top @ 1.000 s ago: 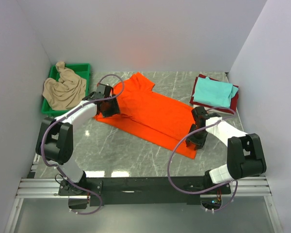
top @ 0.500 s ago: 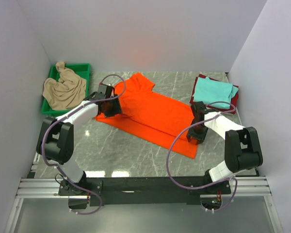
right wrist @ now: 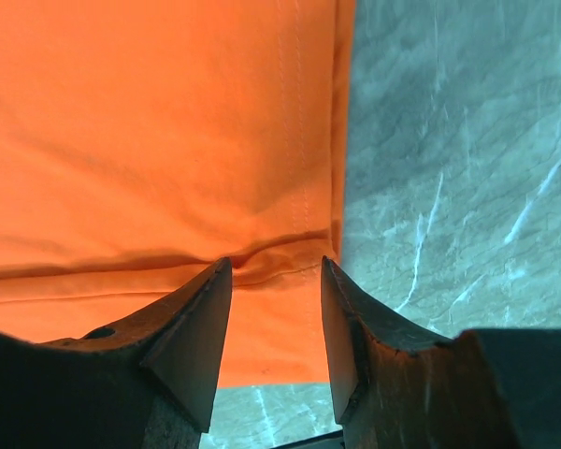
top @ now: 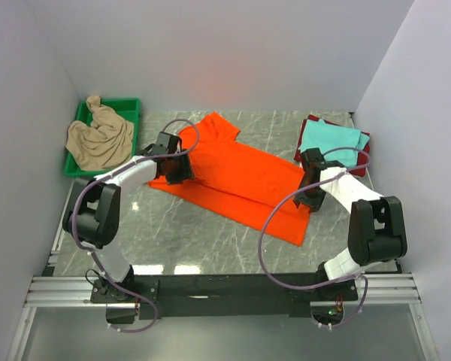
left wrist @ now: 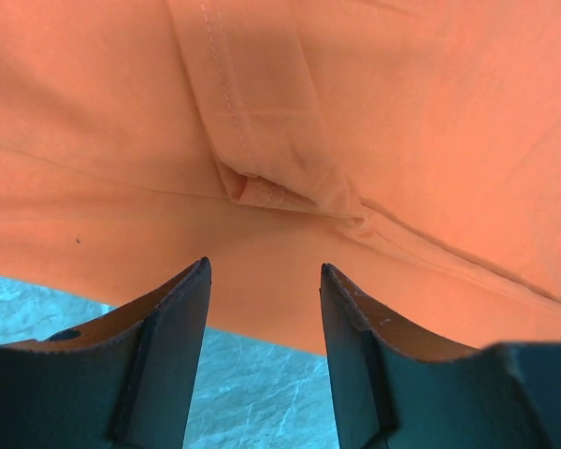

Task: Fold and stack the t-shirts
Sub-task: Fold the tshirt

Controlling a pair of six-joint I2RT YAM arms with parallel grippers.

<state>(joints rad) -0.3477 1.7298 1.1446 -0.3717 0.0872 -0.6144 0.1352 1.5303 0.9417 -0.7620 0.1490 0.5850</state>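
2 open | left gripper (left wrist: pixel 265 271) over orange t-shirt (top: pixel 240 173) sleeve | right gripper (right wrist: pixel 276 267) over hem

left arm (top: pixel 126 175), right arm (top: pixel 347 192): white shells, black joints. purple cables (top: pixel 260 252) looping all over. chunky black wedge fingers (left wrist: pixel 164 360).

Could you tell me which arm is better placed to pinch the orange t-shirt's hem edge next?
Right. The right gripper hangs open over the hem edge of the orange t-shirt; the left gripper is open at the sleeve end.
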